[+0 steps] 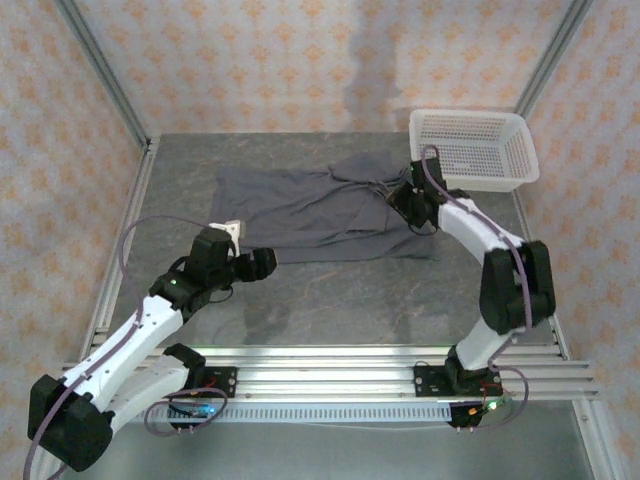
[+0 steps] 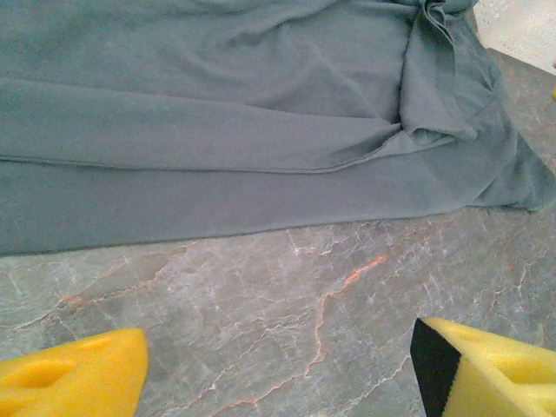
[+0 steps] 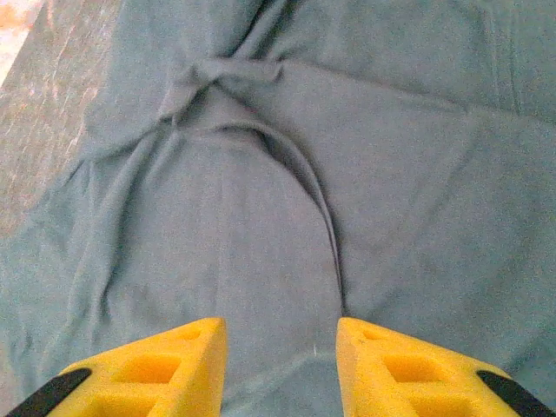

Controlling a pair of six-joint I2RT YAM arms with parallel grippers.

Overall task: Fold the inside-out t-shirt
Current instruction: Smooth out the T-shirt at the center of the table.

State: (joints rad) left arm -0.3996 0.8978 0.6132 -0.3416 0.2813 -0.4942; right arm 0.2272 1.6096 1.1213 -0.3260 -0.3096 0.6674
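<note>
A: The left gripper (image 2: 278,365) hangs spread wide over bare table (image 1: 330,300), just short of the t-shirt (image 1: 320,210), which lies across mid-table.
B: The right gripper (image 3: 282,347) is parted over bunched cloth near the basket (image 1: 470,115), pinching nothing. I'd flatten that bunch first, then lift both corners evenly.

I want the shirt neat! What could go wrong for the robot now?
The t-shirt is bunched beneath the open right gripper; folding now might trap wrinkles. The white basket beside that gripper could get bumped. The open left gripper is over bare table; it might miss the cloth.
</note>
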